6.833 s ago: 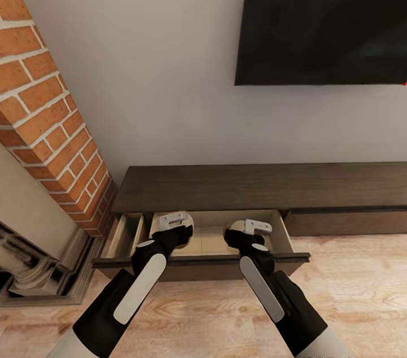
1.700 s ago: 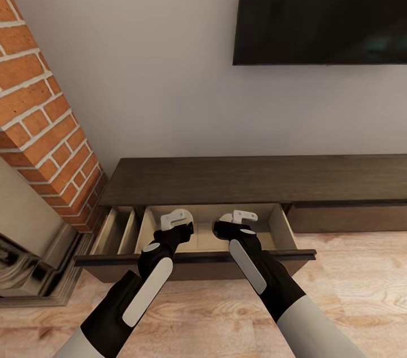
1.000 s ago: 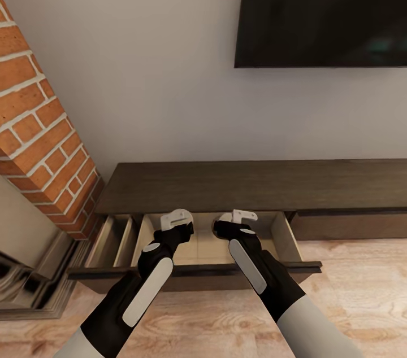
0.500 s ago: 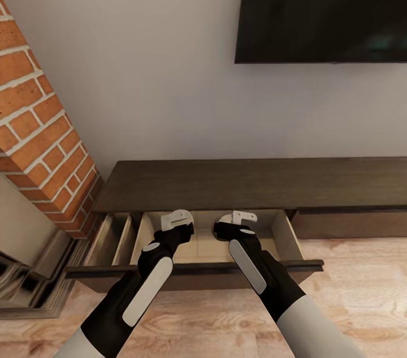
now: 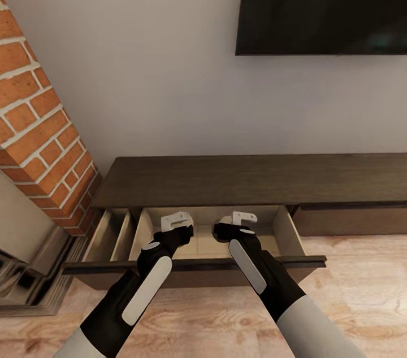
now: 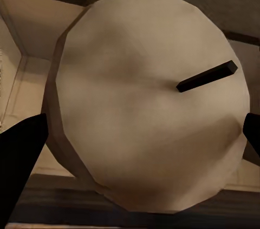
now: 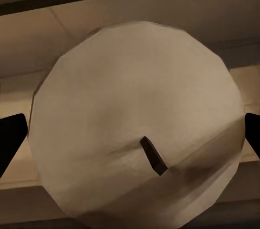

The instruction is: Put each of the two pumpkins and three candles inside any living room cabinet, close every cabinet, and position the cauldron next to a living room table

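- A long, low dark-brown cabinet (image 5: 254,178) is seen against the pale wall, with one wide drawer (image 5: 285,231) pulled out at its left end above the wooden floor (image 5: 362,279).
- A narrower compartment (image 5: 110,228) is set off by a divider at the drawer's left side; a shut drawer front (image 5: 350,219) is seen to the right.
- The left gripper (image 5: 176,221) is held over the drawer's pale bottom, toward its left half; in the left wrist view a tan candle (image 6: 149,104) with a dark wick is pinched between the dark fingertips (image 6: 21,158).
- The right gripper (image 5: 242,218) is held beside it, toward the drawer's middle; in the right wrist view a second candle (image 7: 138,126) is clamped between the fingertips (image 7: 11,137).
- Whether either candle touches the drawer bottom cannot be told, since both are hidden under the grippers in the head view.
- The two grippers are near each other but apart, with bare drawer bottom between them and more toward the right wall.
- The drawer's dark front edge (image 5: 198,265) is crossed by both forearms.
- A brick column (image 5: 39,138) stands just left of the cabinet, with a fireplace surround (image 5: 22,273) below it.
- A black television (image 5: 322,2) is mounted on the wall, well above the cabinet top.
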Controlling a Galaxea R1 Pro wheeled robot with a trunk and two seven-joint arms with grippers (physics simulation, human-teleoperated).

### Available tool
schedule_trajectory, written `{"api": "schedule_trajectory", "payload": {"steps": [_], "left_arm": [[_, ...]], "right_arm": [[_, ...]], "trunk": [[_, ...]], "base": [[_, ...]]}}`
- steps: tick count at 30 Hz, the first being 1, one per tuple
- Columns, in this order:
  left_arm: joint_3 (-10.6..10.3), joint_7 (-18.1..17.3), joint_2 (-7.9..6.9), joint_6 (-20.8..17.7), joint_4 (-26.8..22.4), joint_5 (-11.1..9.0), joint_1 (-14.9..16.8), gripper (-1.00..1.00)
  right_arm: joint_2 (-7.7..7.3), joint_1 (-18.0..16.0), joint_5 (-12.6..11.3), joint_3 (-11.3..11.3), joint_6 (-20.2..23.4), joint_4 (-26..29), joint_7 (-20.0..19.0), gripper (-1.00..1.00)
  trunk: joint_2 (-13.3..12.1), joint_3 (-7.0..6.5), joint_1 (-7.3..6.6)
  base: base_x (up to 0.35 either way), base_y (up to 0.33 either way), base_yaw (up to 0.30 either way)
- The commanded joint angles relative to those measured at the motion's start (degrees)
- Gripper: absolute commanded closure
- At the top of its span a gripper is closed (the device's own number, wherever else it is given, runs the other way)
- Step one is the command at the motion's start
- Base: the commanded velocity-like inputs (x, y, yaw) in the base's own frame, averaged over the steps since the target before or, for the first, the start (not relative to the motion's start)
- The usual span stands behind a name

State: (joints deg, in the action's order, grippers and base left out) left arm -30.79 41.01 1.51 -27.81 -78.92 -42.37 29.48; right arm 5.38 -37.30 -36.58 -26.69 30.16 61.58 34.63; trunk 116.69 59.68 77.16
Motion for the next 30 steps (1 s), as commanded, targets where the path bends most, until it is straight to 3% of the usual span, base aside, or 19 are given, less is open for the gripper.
{"api": "schedule_trajectory", "payload": {"steps": [1,10,20,30], "left_arm": [[0.1,0.6,0.01,-1.0,-0.2,-0.3,0.1,1.0],[3.3,0.6,-0.11,-5.2,-1.8,-0.3,0.1,1.0],[3.2,0.6,-0.02,-5.6,-2.2,-0.3,0.1,1.0],[3.3,0.7,-0.1,-5.6,-2.3,-0.2,0.1,1.0]], "right_arm": [[-0.02,-0.1,-0.4,-0.1,0.4,0.1,0.6,1.0],[-0.08,-0.1,-0.4,-0.1,2.2,0.6,0.9,1.0],[-0.1,-0.1,-0.3,-0.1,2.2,0.6,0.9,1.0],[-0.11,-0.1,-0.3,0.1,2.1,0.5,1.3,1.0]], "trunk": [[0.4,0.23,0.22],[4.0,1.84,2.19],[7.3,3.28,3.95],[8.9,4.0,4.83]], "base": [[0.0,0.0,0.0],[0.0,0.0,0.0],[0.0,0.0,0.0],[0.0,0.0,0.0]]}}
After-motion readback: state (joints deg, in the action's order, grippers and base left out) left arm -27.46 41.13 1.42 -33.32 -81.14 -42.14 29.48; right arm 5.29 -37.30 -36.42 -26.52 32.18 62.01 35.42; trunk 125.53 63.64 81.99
